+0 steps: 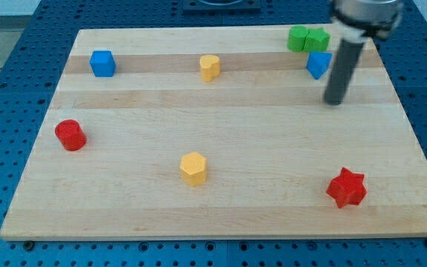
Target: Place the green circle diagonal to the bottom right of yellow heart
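The yellow heart (210,67) lies near the view's top, middle of the wooden board (221,215). Two green blocks touch each other at the top right; the left one (298,38) looks rounded like the green circle, the right one (318,39) has a shape I cannot make out. A blue triangle-like block (318,64) lies just below them. My tip (335,101) is on the board below and right of the blue block, apart from it and well right of the yellow heart.
A blue cube (102,63) lies at the top left, a red cylinder (71,135) at the left, a yellow hexagon (193,168) at the bottom middle, and a red star (346,188) at the bottom right. Blue perforated table surrounds the board.
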Available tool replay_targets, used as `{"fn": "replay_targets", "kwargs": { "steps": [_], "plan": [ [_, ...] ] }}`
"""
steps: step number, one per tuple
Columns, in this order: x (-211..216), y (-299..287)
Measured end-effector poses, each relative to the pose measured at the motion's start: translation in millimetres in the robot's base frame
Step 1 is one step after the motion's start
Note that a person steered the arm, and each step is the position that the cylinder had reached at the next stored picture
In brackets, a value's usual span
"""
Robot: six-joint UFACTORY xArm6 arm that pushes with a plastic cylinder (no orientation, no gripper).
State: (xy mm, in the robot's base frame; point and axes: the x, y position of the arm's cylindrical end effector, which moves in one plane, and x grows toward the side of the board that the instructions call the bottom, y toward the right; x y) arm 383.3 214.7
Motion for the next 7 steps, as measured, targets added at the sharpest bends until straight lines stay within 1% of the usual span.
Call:
{"fn": "replay_targets", "kwargs": {
  "steps": [1,2,3,5,7],
  "plan": [
    [-49,45],
    [-125,58],
    [-167,32],
    [-171,-63],
    [-169,-75]
  ]
}}
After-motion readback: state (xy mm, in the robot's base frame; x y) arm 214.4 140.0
